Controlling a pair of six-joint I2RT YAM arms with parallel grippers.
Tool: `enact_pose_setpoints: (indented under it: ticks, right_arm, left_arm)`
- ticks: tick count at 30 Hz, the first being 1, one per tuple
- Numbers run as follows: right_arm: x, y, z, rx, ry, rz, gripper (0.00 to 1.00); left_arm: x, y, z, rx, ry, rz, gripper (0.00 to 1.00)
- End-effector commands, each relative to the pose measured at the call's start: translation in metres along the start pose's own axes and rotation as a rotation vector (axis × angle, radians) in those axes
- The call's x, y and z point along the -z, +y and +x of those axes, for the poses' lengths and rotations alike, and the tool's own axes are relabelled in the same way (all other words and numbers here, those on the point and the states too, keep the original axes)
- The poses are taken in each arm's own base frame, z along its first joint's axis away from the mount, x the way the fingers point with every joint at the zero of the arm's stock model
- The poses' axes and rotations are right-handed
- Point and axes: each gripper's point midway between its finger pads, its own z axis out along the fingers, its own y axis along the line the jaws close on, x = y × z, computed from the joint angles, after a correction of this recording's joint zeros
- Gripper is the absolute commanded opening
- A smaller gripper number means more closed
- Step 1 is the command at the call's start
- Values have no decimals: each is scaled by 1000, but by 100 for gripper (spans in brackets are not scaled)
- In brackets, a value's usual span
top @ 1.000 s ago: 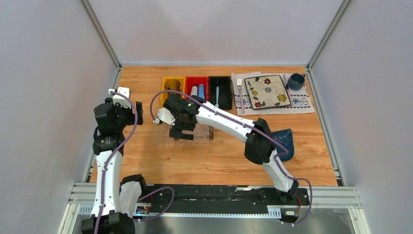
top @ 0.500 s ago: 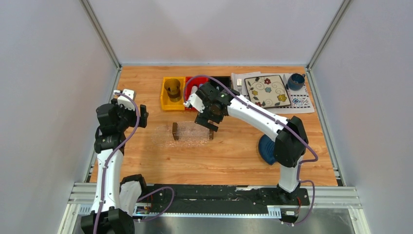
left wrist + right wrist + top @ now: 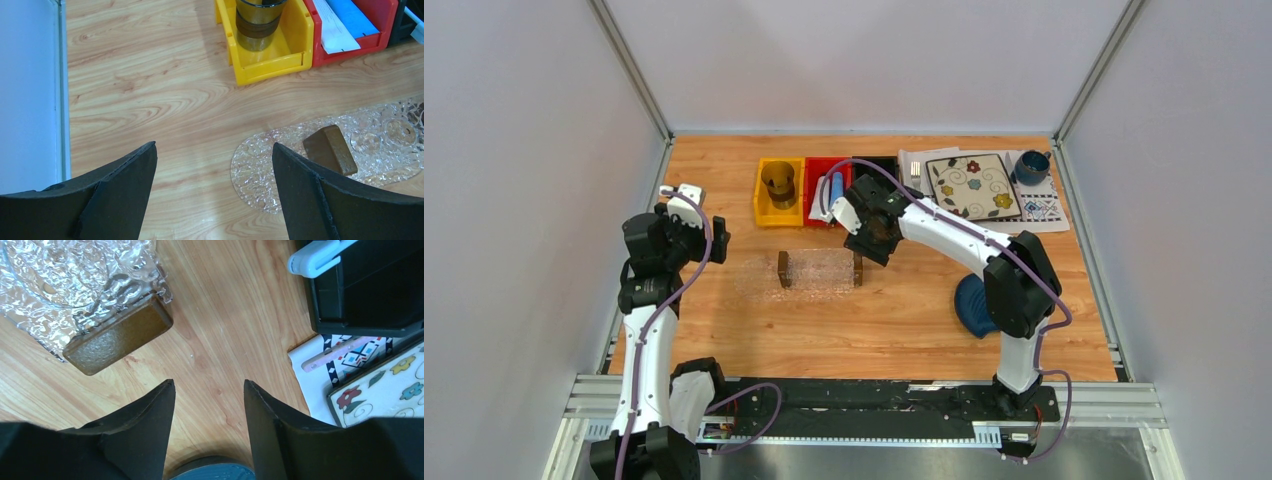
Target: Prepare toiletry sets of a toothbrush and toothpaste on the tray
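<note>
**A:** Since the tray point(image 3: 819, 270) holds no set yet, which arm should fetch the toothbrush point(image 3: 320, 257)?

**B:** The nearer one. The right fingers point(image 3: 145, 440), half open and empty, hang just short of the black bin point(image 3: 360, 295). The brush lies ahead to their right, slanting away. The left fingers point(image 3: 110, 200), wide and empty, are farther off.

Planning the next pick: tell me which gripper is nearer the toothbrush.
Right. The right gripper hovers just in front of the black bin holding the toothbrush; the left gripper is far off, left of the tray and yellow bin.
</note>
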Motion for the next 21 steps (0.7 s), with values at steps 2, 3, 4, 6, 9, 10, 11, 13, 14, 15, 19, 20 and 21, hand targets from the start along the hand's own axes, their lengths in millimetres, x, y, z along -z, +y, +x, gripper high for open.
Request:
enact_pose_setpoints:
  ticks: [2, 3, 4, 6, 9, 10, 11, 13, 14, 15, 19, 20, 21]
  right_arm:
    - [-11, 5, -15, -1, -63, -46, 56]
    - [-12, 6, -15, -1, -65, -51, 56]
    - [-13, 8, -16, -7, -70, -59, 56]
    - [-15, 8, -18, -11, -74, -63, 55]
    - [-16, 16, -23, -23, -93, -100, 55]
    - [-15, 16, -23, -26, -96, -104, 55]
    - [-15, 18, -25, -29, -101, -108, 55]
    - [-14, 20, -26, -32, -106, -117, 55]
    - [-14, 21, -27, -35, -108, -120, 55]
    - [-13, 22, -27, -35, -109, -122, 55]
    - [-12, 28, -28, -33, -113, -132, 55]
    - [-12, 28, -28, -33, -111, -131, 56]
    - [-12, 30, -29, -36, -113, -136, 56]
  left_arm:
    - [1, 3, -4, -38, -26, -3, 92]
    - [1, 2, -3, -38, -25, -1, 92]
    - [2, 3, -4, -41, -28, -5, 92]
    - [1, 3, -3, -41, -25, -5, 92]
    - [2, 3, -3, -41, -27, -7, 92]
    - [2, 3, -3, -42, -27, -7, 92]
    - [2, 4, -4, -43, -30, -10, 92]
    - [1, 3, -3, -42, -27, -8, 92]
    - [2, 3, -3, -45, -29, -6, 92]
    - [2, 3, -4, -45, -30, -8, 92]
    - [1, 3, -2, -46, -29, -6, 92]
    - [1, 3, -2, -46, -29, -6, 92]
    - [1, 3, -1, -45, -29, -6, 92]
